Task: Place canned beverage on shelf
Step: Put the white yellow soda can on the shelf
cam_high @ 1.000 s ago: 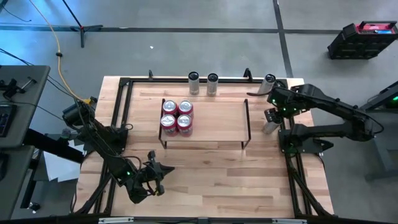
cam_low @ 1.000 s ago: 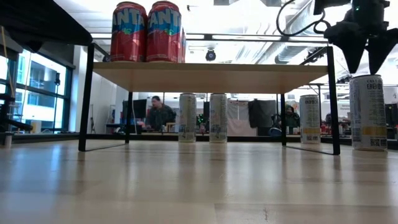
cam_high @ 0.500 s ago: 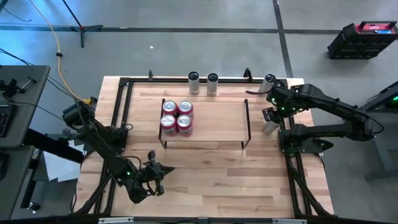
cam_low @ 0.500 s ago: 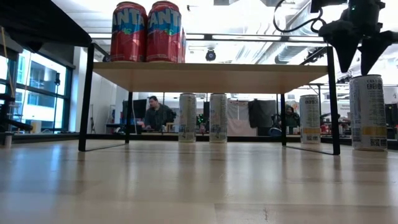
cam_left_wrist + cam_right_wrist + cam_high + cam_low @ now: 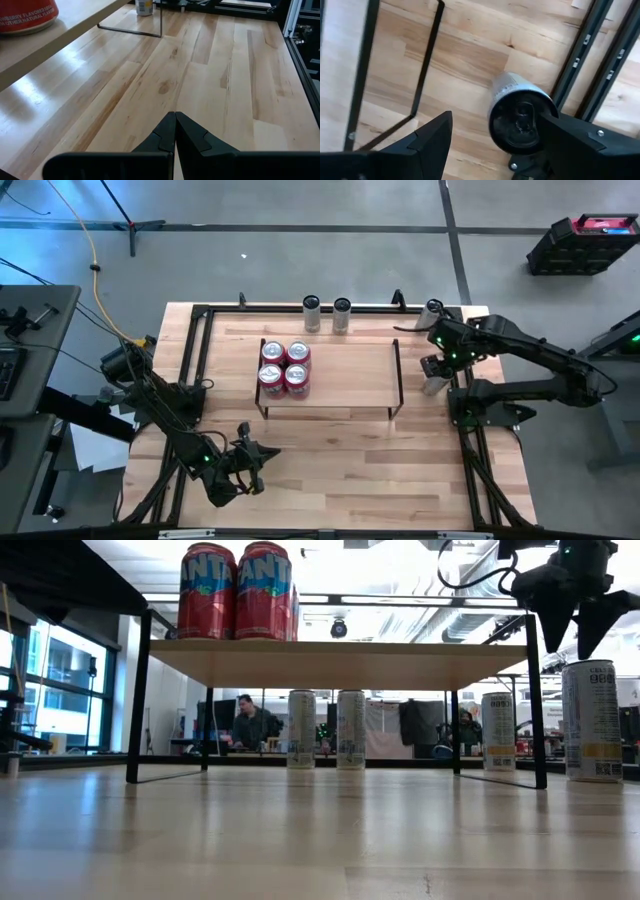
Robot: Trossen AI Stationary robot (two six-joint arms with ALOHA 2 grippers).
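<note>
The right gripper point(image 5: 492, 135) is hovering wide open above the can point(image 5: 520, 120) by the worktop's right edge. It's probably best centring before dropping. Left gripper point(image 5: 175, 131) is sitting shut, empty.

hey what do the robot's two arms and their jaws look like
Both arms are dark, near-black jointed links with black cables looping off them and small green lights glowing on the housings. The left gripper ends in matte black, wedge-shaped jaws. The right gripper has black, wedge-shaped jaws too.

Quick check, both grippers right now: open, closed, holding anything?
Left gripper: closed, empty, low over the table's near side.
Right gripper: open, empty, above the tall can beside the shelf.
</note>
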